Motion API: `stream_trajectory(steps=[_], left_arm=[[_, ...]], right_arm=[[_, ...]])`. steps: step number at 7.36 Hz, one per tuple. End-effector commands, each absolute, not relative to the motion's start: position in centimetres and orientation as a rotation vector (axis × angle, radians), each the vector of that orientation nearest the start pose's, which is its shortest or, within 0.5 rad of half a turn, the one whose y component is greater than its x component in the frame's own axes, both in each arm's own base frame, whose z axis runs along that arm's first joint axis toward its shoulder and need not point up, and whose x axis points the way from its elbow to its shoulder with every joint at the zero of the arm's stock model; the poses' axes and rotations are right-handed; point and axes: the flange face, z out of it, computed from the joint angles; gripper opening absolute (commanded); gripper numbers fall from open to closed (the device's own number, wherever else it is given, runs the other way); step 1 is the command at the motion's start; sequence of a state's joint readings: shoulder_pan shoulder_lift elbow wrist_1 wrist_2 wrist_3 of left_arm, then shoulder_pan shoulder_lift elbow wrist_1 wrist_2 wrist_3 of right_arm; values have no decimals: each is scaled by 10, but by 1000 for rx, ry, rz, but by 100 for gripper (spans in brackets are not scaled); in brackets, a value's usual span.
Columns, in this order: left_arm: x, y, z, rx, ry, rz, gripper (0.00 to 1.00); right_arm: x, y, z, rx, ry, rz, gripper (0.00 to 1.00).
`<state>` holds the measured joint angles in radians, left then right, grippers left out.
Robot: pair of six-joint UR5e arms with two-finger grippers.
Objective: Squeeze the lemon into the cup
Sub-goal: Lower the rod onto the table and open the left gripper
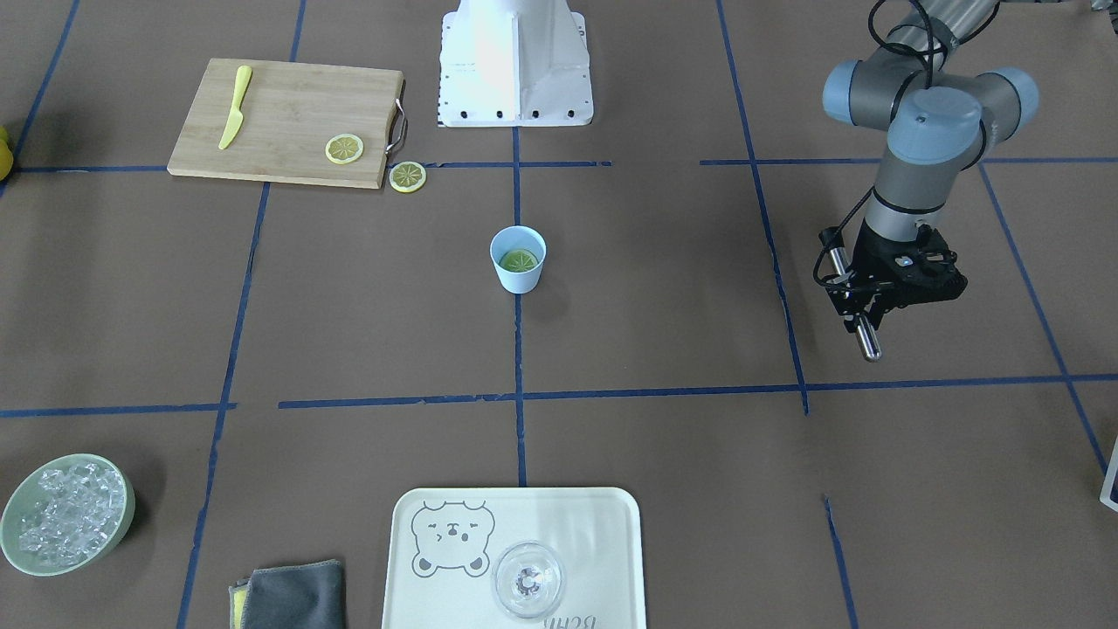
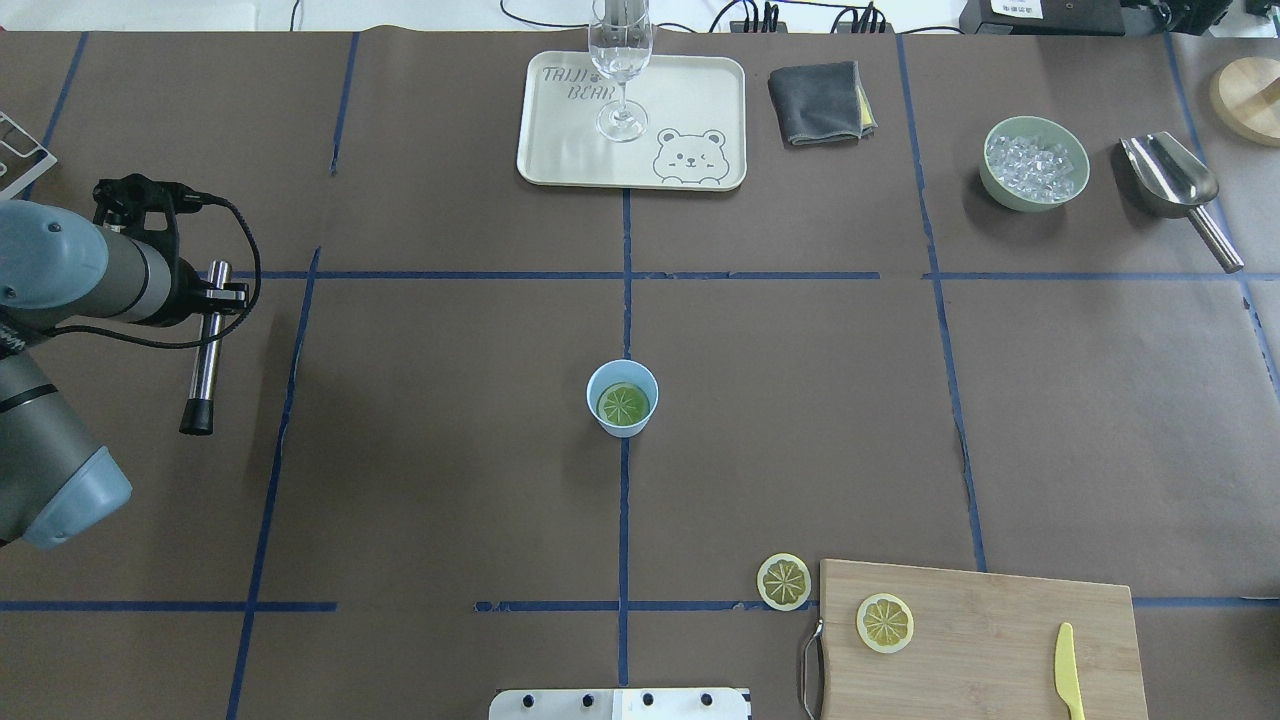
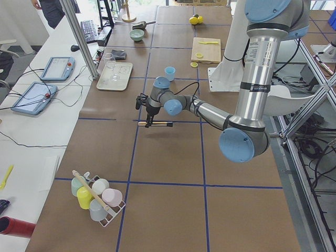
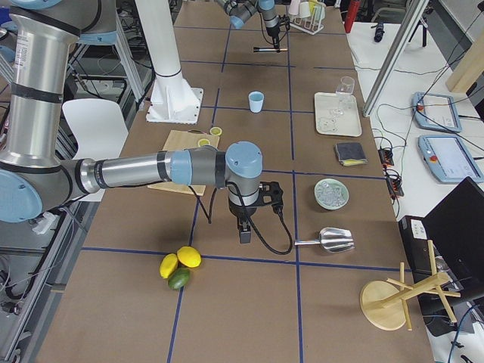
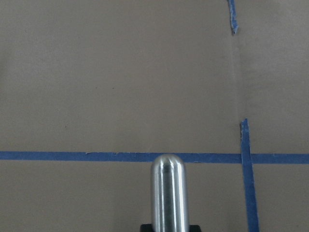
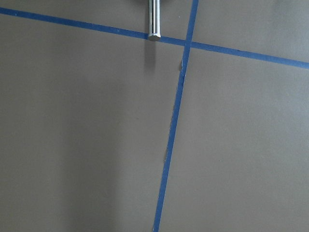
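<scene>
- Sitting mid-table on a blue tape line, the cup (image 2: 622, 398) has bare brown paper on every side. The tray (image 2: 560, 150) with the glass (image 2: 621, 55) is at the far edge, and the cutting board (image 2: 980, 650) is at the robot-side edge.
- Cup is light-blue, smooth, tapered plastic. A lemon slice (image 2: 623, 404) lies flat inside, segmented face up.
- Second slice (image 2: 885, 622) lies on the wooden board. Third slice (image 2: 784, 581) lies on the paper just beside the board's metal handle.
- Left gripper (image 2: 213, 293) is well apart from the cup, clamped on a shiny metal rod (image 2: 205, 360) with a black tip, held level over the paper.
- Right gripper (image 4: 244, 227) shows only in the side view, near the steel scoop (image 4: 333, 240). Cannot tell if released or clenched.
</scene>
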<state>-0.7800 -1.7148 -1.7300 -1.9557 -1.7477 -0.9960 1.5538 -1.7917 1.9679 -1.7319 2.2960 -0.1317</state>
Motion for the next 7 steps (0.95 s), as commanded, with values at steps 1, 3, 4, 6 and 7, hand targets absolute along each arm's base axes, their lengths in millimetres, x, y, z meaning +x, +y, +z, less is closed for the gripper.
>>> stream_trajectory(steps=[1,3,4,6,7], left_arm=[[350,-472,485,278,637,-90,0],[357,-466,484,276,640,-70,22],[358,-466,485,275,639,-70,47],[357,-466,485,276,636,-67,100],[355,-466,480,288,641,-51,100]], right_arm=[[61,-395,582,55,-723,-147,100],[61,-395,582,54,-721,-146,100],[61,-395,582,55,-721,-147,100],[61,-395,582,53,-723,-147,100],[61,-395,582,54,-723,-146,100]])
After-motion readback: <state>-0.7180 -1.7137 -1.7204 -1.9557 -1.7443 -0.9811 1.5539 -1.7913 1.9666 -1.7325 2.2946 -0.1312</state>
